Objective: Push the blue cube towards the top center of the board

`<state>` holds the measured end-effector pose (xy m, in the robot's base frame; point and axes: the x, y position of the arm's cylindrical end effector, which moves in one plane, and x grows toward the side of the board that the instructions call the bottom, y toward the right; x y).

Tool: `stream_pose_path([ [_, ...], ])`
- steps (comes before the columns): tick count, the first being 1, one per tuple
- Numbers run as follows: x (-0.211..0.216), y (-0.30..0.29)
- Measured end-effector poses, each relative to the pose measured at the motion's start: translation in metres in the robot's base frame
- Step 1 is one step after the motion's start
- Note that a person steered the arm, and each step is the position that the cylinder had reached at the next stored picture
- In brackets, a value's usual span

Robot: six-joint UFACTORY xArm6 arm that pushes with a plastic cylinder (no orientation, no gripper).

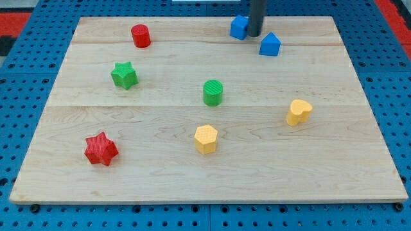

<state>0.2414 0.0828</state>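
The blue cube point(239, 27) sits near the board's top edge, a little right of centre. My tip point(255, 34) is at the lower end of the dark rod, touching or almost touching the cube's right side. A second blue block with a peaked top point(270, 45) lies just to the lower right of my tip.
On the wooden board point(359, 167) also lie a red cylinder point(140, 36) at the top left, a green star point(124, 75), a green cylinder point(213, 92) in the middle, a yellow heart-like block point(298, 111), a yellow hexagon point(206, 139) and a red star point(101, 149).
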Motion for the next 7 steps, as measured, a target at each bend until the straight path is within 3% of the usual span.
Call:
stream_pose_path([
  [1,0.000,-0.016],
  [3,-0.003,0.023],
  [6,-0.024,-0.059],
  [7,-0.006,-0.091],
])
